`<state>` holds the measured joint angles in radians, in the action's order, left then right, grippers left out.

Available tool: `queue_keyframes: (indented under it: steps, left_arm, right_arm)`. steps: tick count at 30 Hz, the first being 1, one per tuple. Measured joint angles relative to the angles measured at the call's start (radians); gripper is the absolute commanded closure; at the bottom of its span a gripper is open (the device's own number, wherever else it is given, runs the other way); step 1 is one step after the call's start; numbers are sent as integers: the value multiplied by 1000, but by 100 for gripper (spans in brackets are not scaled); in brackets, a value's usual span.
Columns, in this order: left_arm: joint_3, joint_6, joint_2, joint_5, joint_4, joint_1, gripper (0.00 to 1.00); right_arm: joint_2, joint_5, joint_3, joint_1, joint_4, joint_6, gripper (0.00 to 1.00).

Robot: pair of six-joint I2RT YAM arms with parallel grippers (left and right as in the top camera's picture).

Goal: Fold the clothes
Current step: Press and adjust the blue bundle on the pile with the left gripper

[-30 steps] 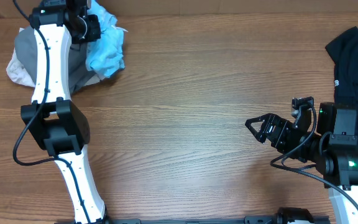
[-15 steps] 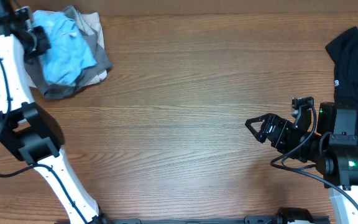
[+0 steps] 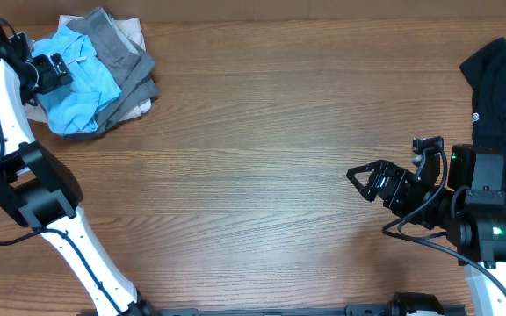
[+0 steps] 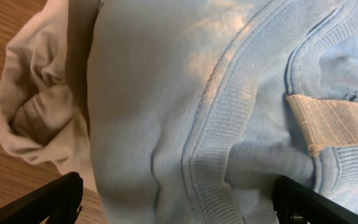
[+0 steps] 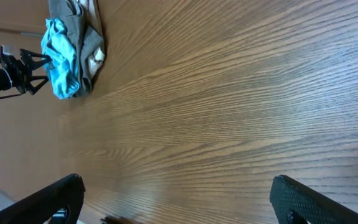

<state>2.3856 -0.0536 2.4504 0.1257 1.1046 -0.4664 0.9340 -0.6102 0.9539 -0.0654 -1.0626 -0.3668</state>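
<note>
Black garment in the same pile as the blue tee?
No, the black garment lies alone at the right edge, far from the blue tee at the upper left.

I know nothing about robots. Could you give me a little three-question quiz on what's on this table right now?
1. True or false: the black garment lies in the same pile as the blue shirt.
2. Fill in: the right gripper, with its jaws open, is over bare ____.
3. Which gripper is beside the blue shirt? A. left gripper B. right gripper

Key:
1. False. It lies apart, at the opposite end.
2. table
3. A
</note>
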Motion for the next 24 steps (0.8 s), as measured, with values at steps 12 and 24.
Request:
queue_keyframes:
  steps: [12,24]
  left_arm:
    - [12,-105,-130,136,-13,19,83]
    - [32,-192,-116,205,-41,96,96]
  right_arm:
    - [0,-4,0,0,-4,0,0]
    - [0,-5,0,0,-4,0,0]
